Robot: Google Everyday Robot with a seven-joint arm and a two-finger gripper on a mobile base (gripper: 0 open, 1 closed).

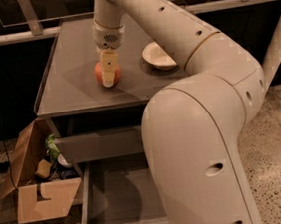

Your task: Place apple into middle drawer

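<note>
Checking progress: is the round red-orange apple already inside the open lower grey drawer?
No, the round red-orange apple sits on the grey tabletop at the gripper, above the open lower grey drawer.

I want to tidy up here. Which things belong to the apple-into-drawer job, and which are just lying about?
Job: apple on the cabinet top; gripper down at the apple; open middle drawer below.
Lying about: white bowl on the top; upper drawer; cardboard box on the floor.
</note>
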